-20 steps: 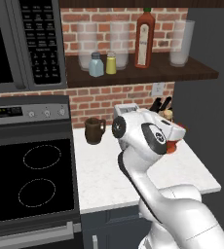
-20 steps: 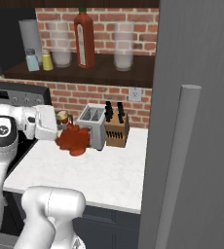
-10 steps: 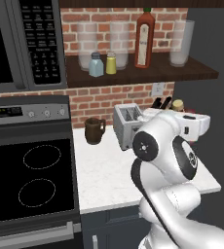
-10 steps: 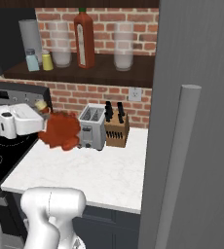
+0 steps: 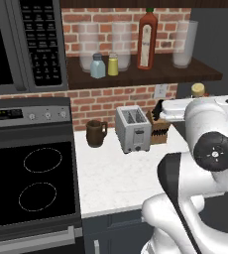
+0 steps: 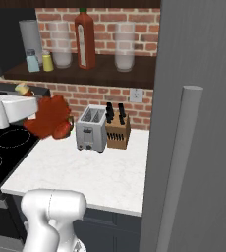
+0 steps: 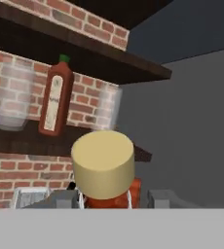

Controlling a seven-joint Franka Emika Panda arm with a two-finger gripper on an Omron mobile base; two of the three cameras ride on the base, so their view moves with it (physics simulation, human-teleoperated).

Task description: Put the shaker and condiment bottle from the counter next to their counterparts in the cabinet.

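Note:
My gripper is shut on the condiment bottle, a lumpy dark-red bottle held in the air left of the toaster and below the shelf. Its tan stopper looms close in the hand view and peeks over my arm. On the dark cabinet shelf the yellow shaker stands right beside the pale blue shaker. The tall slim red bottle stands further right, also seen from the hand. The white counter lies below.
A toaster, a knife block and a brown mug line the counter's back. Frosted glasses stand on the shelf. The stove and microwave are at left, a tall grey panel at right.
My hand has swung and risen with the dark-red bottle, carrying it from in front of the toaster up toward the shelf. The shelf items have not moved.

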